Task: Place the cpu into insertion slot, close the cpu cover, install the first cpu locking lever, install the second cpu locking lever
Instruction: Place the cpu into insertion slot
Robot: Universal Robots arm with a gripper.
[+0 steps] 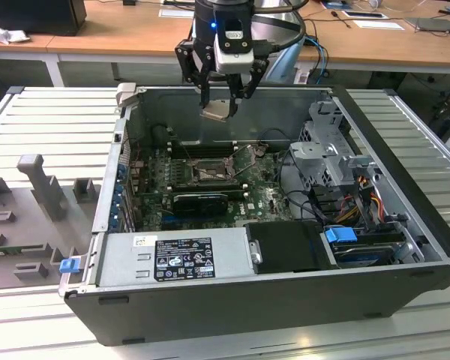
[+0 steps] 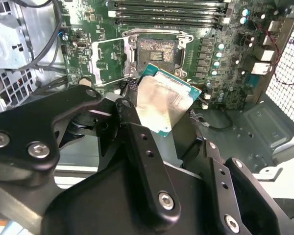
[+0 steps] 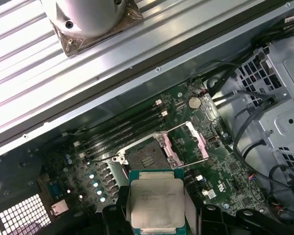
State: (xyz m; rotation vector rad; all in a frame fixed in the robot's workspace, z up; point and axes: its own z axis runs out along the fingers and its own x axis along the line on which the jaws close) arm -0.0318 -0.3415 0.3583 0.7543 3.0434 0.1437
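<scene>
Pincer [image 1: 219, 105] pinched the pale flat square cpu [image 1: 215, 112] over the dark metal computer case [image 1: 285, 300]; placement seemed in hand. At six o'clock in the exterior view lay the square dark insertion slot [image 1: 210, 171], its thin silvery cpu cover [image 3: 188, 142] open. Seating likely demanded squaring chip to socket.

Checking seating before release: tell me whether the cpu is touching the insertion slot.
Apart. In the exterior view the gripper holds the cpu high up, with clear open space between it and the insertion slot below.
</scene>
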